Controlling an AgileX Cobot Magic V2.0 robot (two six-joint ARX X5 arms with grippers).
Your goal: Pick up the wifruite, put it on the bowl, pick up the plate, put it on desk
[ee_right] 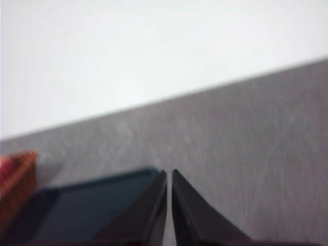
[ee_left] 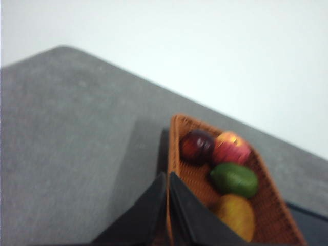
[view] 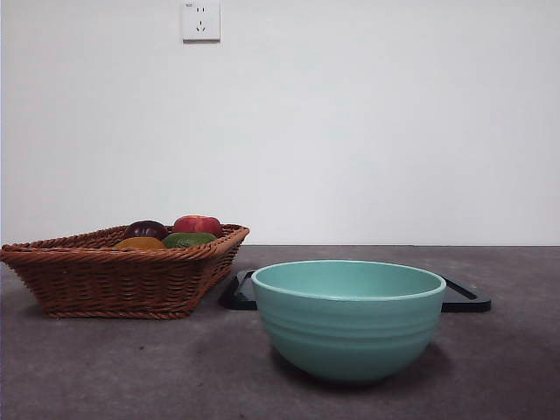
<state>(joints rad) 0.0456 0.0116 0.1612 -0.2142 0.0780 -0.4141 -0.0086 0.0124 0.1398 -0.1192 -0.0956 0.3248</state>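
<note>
The ridged teal-green ceramic bowl [view: 348, 318] stands upright on the dark grey surface [view: 105, 367]. The rounded orange-yellow wifruite [ee_left: 236, 216] lies in the brown wicker basket [view: 114, 276], mostly hidden behind its rim in the front view, orientation unclear. Left pincer [ee_left: 168, 177] and right pincer [ee_right: 169, 174]: jaws together, empty.

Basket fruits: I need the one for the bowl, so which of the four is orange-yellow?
The wifruite, in the wicker basket beside the green fruit. The others are green, dark purple and red.
</note>
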